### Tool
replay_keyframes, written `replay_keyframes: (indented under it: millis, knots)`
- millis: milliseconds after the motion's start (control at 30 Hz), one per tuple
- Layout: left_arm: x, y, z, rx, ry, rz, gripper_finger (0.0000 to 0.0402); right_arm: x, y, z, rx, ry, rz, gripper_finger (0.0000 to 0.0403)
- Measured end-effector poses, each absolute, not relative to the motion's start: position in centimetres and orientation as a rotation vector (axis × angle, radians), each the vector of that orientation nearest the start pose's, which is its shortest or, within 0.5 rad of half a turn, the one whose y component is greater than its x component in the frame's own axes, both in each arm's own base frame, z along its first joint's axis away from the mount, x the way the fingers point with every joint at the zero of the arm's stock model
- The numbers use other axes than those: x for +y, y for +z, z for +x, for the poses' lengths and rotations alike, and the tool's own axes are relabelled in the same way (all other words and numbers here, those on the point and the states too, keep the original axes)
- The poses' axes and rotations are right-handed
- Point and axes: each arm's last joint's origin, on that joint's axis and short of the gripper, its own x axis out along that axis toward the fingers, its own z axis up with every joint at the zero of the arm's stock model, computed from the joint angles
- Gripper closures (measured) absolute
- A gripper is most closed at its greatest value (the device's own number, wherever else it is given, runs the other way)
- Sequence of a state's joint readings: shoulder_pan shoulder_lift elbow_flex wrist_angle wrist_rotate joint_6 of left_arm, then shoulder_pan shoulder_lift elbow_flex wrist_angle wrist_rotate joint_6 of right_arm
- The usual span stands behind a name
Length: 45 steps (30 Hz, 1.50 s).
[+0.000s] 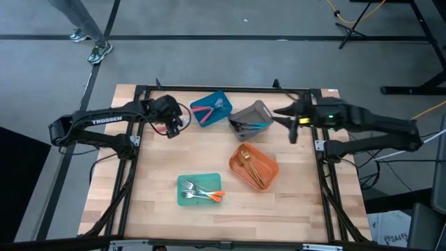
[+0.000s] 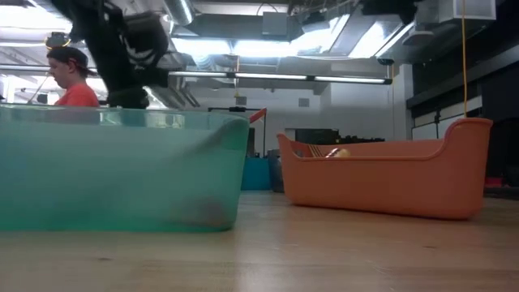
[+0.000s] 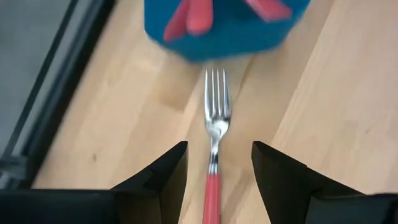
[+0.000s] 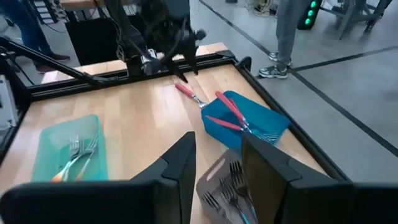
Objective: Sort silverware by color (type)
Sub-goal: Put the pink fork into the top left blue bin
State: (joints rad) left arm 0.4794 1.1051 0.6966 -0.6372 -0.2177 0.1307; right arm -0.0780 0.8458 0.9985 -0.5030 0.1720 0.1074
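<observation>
A red-handled fork (image 3: 216,124) lies flat on the wood, its tines pointing at the blue bin (image 3: 217,31); the right wrist view shows the fork (image 4: 186,93) too. My left gripper (image 3: 217,149) is open over the fork's handle, one finger on either side, touching nothing. It is at the table's far left (image 1: 174,125). My right gripper (image 4: 217,146) is open and empty, by the grey bin (image 1: 249,118) at the far right (image 1: 279,117). The blue bin (image 1: 211,108) holds red-handled utensils, and the grey bin holds forks (image 4: 233,180).
An orange bin (image 1: 254,166) with gold utensils sits right of centre. A teal bin (image 1: 198,189) with orange-handled forks sits near the front edge. Bare wood lies between the bins and along the left side. A person in a red shirt (image 2: 73,85) stands beyond the table.
</observation>
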Motion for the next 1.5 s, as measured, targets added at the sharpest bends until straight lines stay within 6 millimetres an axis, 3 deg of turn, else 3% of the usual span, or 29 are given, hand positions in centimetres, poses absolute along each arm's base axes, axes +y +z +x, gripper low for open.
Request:
replay_keyframes:
  millis: [200, 500, 767, 1033, 1500]
  knots:
    - [9.6, 18.4, 16.1, 1.144, 0.573, -0.046, 0.0229, -1.6, 36.2, 14.0, 0.28, -0.254, 0.084, 0.0286]
    - [9.2, 14.8, 15.1, 1.125, 0.562, -0.002, 0.0229, -1.4, 30.7, 13.1, 0.13, -0.222, 0.094, 0.0286]
    - [9.3, 14.2, 15.0, 1.087, 0.549, 0.067, 0.0229, -1.3, 26.0, 12.7, 0.012, -0.197, 0.107, 0.0286]
    - [10.6, 14.2, 14.2, 1.084, 0.616, 0.015, 0.0229, -1.2, 23.3, 12.3, -0.083, -0.141, 0.109, 0.0286]
    - [11.1, 14.1, 13.8, 1.065, 0.53, -0.026, 0.0229, -1.1, 19.4, 12.1, -0.128, -0.134, 0.177, 0.0286]
